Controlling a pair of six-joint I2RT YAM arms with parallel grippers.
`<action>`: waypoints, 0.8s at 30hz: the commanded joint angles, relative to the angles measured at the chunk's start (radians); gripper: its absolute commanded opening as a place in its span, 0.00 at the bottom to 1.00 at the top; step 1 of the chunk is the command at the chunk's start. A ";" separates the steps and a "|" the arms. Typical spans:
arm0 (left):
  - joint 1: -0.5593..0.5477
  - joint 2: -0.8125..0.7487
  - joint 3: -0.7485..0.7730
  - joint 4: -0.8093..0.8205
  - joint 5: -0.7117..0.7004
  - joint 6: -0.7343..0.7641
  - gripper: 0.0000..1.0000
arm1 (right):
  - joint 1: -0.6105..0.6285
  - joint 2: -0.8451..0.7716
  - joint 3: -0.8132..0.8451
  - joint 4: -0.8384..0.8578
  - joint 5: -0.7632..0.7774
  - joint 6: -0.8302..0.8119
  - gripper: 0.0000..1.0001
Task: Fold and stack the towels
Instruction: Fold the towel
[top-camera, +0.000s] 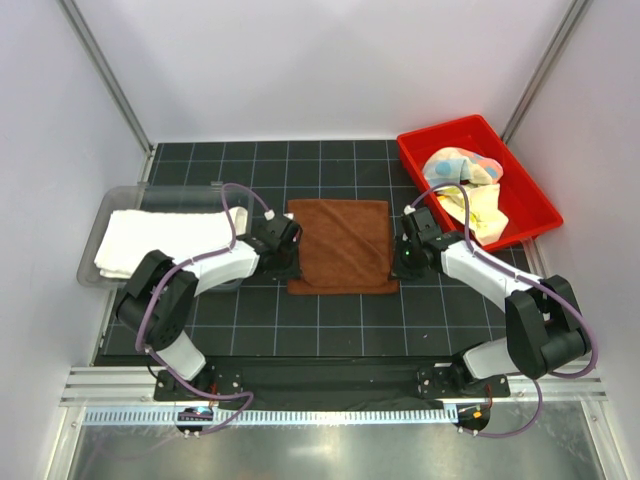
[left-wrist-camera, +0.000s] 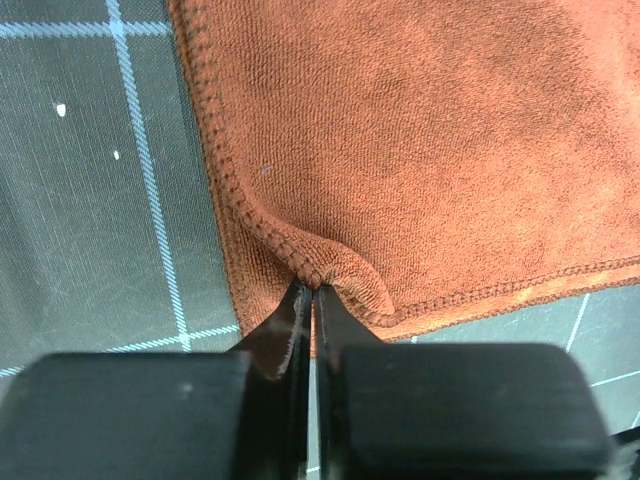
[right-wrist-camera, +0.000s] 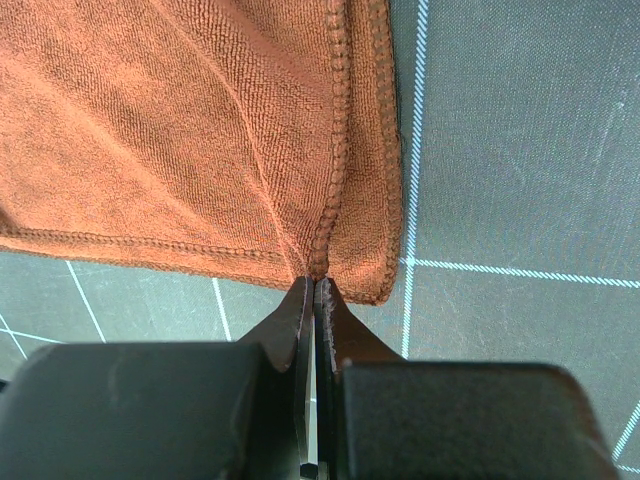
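Towel (top-camera: 343, 243) tight in left claw (left-wrist-camera: 312, 291), right claw (right-wrist-camera: 313, 281)

brown towel (top-camera: 342, 245): square, folded in half at centre of black grid mat (top-camera: 250, 320), both near corners puckered into small ridges | cream-white towel (top-camera: 160, 240): folded, in clear tray (top-camera: 100, 215), left | pastel cloth (top-camera: 455, 165): crumpled in red bin (top-camera: 520, 190), right | yellow cloth (top-camera: 480, 212): crumpled, touching pastel cloth, same bin

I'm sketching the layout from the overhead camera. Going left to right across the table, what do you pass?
clear bin holding the white towel → left gripper → brown towel → right gripper → red tray holding crumpled towels
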 joint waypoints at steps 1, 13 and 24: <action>-0.004 -0.005 0.042 0.025 -0.021 -0.007 0.00 | 0.009 -0.001 -0.006 0.024 0.007 -0.007 0.01; -0.004 -0.062 0.120 -0.214 -0.024 0.042 0.00 | 0.007 -0.024 0.076 -0.045 0.021 -0.040 0.01; -0.013 -0.192 0.137 -0.346 -0.004 0.092 0.00 | 0.007 -0.078 0.142 -0.119 -0.058 -0.048 0.01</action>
